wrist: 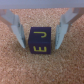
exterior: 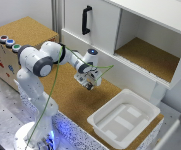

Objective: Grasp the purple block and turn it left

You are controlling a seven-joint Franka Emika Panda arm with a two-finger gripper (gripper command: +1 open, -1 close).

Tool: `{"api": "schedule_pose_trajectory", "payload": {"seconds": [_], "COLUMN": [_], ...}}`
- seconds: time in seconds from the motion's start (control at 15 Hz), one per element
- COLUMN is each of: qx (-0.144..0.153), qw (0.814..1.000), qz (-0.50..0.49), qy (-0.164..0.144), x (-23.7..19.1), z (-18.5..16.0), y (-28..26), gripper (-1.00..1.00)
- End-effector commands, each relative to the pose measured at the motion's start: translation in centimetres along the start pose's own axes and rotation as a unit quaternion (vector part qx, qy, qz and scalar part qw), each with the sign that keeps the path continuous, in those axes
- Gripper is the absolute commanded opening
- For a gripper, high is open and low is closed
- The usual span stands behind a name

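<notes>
In the wrist view the purple block [wrist: 40, 41], a small dark cube with yellow markings, sits on the cork surface [wrist: 15, 65]. My gripper [wrist: 41, 44] is open and straddles it, one finger [wrist: 16, 30] on each side with a narrow gap to the block. In the exterior view the gripper [exterior: 89, 85] hangs low over the cork table [exterior: 70, 100], and the block is hidden beneath it.
A white bin [exterior: 125, 117] stands on the table toward the exterior view's right. Behind the arm is a white cabinet with a black handle [exterior: 86, 20] and an open shelf [exterior: 150, 55]. A box with coloured buttons [exterior: 10, 42] sits at the exterior view's left.
</notes>
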State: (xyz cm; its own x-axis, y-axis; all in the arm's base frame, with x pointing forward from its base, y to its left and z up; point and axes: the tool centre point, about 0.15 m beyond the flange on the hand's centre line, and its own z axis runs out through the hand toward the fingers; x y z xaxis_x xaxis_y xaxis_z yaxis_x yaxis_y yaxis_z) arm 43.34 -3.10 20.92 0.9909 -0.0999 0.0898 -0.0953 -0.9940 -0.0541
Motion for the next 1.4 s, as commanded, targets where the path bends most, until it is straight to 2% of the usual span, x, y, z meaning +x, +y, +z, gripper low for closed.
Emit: {"api": "schedule_pose_trajectory", "payload": {"seconds": [0.0,0.2,0.33,0.53,0.6,0.73,1.0,1.13,1.2,1.27,1.33], "qx": [-0.040,-0.009,0.020,0.036,0.037,0.053,0.058,0.064,0.064,0.058,0.038], "qw": [0.999,0.999,0.993,0.967,0.953,0.912,0.804,0.741,0.704,0.671,0.634], "qz": [-0.005,-0.041,-0.114,-0.249,-0.299,-0.402,-0.585,-0.661,-0.699,-0.730,-0.763], "qy": [-0.014,-0.004,-0.015,-0.035,-0.039,-0.059,-0.086,-0.099,-0.107,-0.116,-0.120], "x": [1.5,0.9,0.2,-0.8,-1.0,-1.1,-1.2,-2.2,-2.8,-3.1,-3.5], "z": [1.5,-1.3,-4.0,-5.8,-6.1,-6.0,-5.5,-5.1,-4.4,-3.5,-2.5], "y": [0.2,-0.3,-1.1,-1.8,-1.8,-1.8,-2.3,-2.1,-1.9,-1.9,-1.8], "gripper": [-1.00,-1.00,-1.00,-1.00,-1.00,-1.00,-1.00,-1.00,-1.00,-1.00,-1.00]}}
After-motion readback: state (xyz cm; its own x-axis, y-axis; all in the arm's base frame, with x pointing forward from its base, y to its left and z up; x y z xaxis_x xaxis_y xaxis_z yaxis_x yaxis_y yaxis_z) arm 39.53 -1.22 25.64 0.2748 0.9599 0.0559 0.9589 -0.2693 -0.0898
